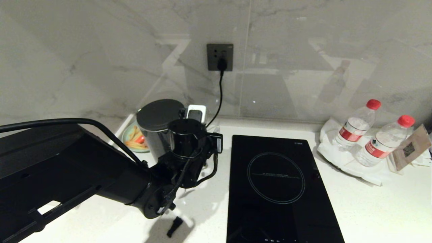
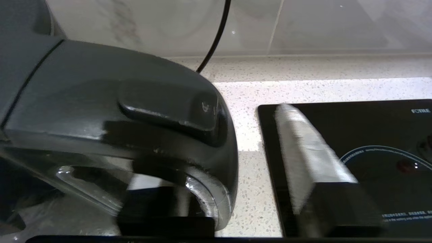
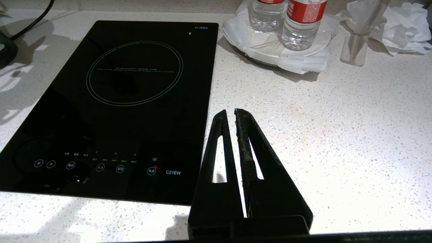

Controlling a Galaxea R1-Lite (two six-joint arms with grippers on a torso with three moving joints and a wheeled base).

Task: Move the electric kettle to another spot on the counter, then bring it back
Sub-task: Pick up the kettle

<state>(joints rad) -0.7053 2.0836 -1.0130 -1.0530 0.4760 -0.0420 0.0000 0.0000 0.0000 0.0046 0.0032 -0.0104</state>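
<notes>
Two moves make up this job, out to a new spot and back again, and by the look of things neither has begun. The tall dark grey-black cylindrical electric kettle (image 1: 156, 135) with its flat round matte lid stands at the back left of the broad white speckled stone surface (image 1: 371, 209). It is close to the marbled wall and just left of the black glass induction hob (image 1: 276, 189). The work seems to be at the grasping step.

The left pincer (image 2: 233, 158) has reached in at the kettle's smooth black loop handle (image 2: 101, 84), whose underside shows a bright chrome-like curve. Its jaws are spread rather than clamped. One grey, rough-faced finger (image 2: 303, 145) stands off to the hob side with bare speckled stone showing between it and the handle. The other dark finger sits low by the loop, so nothing is held yet. The lift, the carry, the set-down and the return all remain to be done.

The right pincer (image 3: 234, 114) hangs idle over the stone beside the hob, its black slotted fingers pressed nearly together and empty.

A black cord (image 1: 220, 98) runs down from a dark wall socket (image 1: 219, 56) behind the kettle. A pale green plate of food (image 1: 133, 138) lies just left of the kettle. Two clear plastic water bottles with red caps (image 1: 357, 126) stand at the far right on a white dish.
</notes>
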